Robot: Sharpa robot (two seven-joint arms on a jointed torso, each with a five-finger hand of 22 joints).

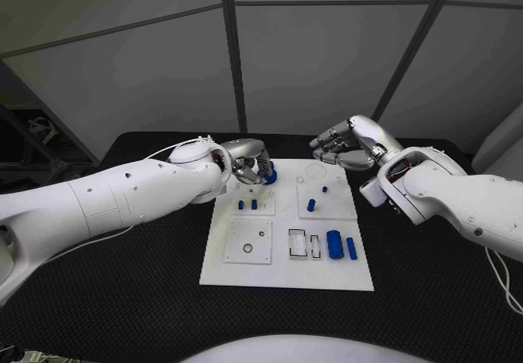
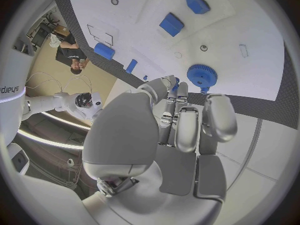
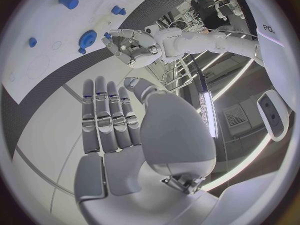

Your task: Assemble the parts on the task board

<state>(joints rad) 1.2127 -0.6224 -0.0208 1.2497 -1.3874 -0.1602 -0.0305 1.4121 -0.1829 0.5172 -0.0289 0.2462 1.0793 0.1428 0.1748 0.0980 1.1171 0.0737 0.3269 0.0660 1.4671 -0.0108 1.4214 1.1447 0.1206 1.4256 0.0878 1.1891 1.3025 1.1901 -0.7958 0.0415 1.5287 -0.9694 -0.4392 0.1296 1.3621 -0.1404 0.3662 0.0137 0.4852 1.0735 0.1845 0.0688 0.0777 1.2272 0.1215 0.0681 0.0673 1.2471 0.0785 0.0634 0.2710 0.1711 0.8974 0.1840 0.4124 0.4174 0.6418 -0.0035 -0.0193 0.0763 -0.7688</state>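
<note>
The white task board [image 1: 286, 261] lies mid-table. At its far left corner my left hand [image 1: 249, 168] has its fingers curled in over the board; a small blue part [image 2: 177, 81] shows pinched at its fingertips [image 2: 182, 91]. Just beyond them a blue gear [image 2: 202, 76] sits on the board, also seen as the gear [image 1: 269, 176] and the gear [image 3: 87, 37]. My right hand [image 1: 341, 148] hovers over the board's far right corner, holding nothing, its fingers [image 3: 106, 115] stretched out side by side.
Two small blue pegs [image 1: 247, 204] stand left of centre and another peg [image 1: 312, 204] right of them. A blue cylinder [image 1: 335, 244] and a thinner one [image 1: 351, 248] lie near the right edge, beside two rectangular slots [image 1: 296, 242]. Black table [image 1: 120, 302] surrounds the board.
</note>
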